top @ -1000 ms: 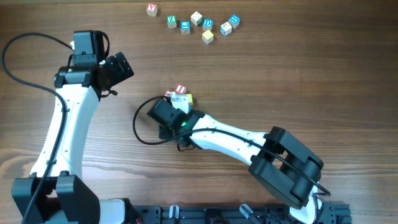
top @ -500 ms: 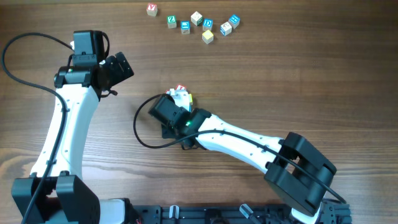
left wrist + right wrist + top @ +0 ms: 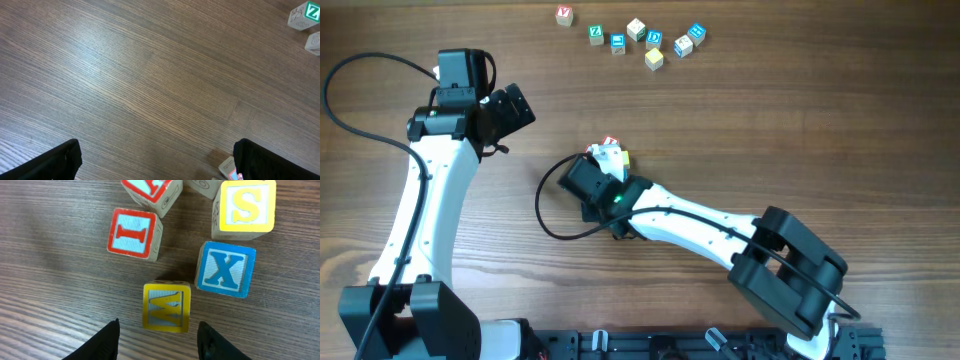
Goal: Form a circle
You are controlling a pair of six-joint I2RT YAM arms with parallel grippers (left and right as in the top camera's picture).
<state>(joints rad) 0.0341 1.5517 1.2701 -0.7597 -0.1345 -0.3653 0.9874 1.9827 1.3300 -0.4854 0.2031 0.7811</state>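
Note:
The circle (image 3: 180,245) is a small ring of wooden letter cubes in the right wrist view: a red "I" cube (image 3: 134,234), a second red cube (image 3: 151,191), a yellow "S" cube (image 3: 244,208), a blue "X" cube (image 3: 223,270) and a yellow "W" cube (image 3: 166,307). My right gripper (image 3: 159,334) is open just in front of the yellow "W" cube, a fingertip off each lower corner, gripping nothing. From overhead the ring (image 3: 612,151) is mostly covered by the right gripper (image 3: 604,166). My left gripper (image 3: 512,108) stands wide open and holds nothing, away to the left.
Several loose letter cubes (image 3: 635,38) lie in a row at the table's far edge. The left wrist view shows bare wood, a green "Z" cube (image 3: 303,15) at top right and a cube (image 3: 228,168) by the right finger. A black cable (image 3: 548,205) loops beside the right wrist.
My right gripper has gone from shut to open beside the ring, and the right arm's elbow has shifted a little. The left arm has not moved.

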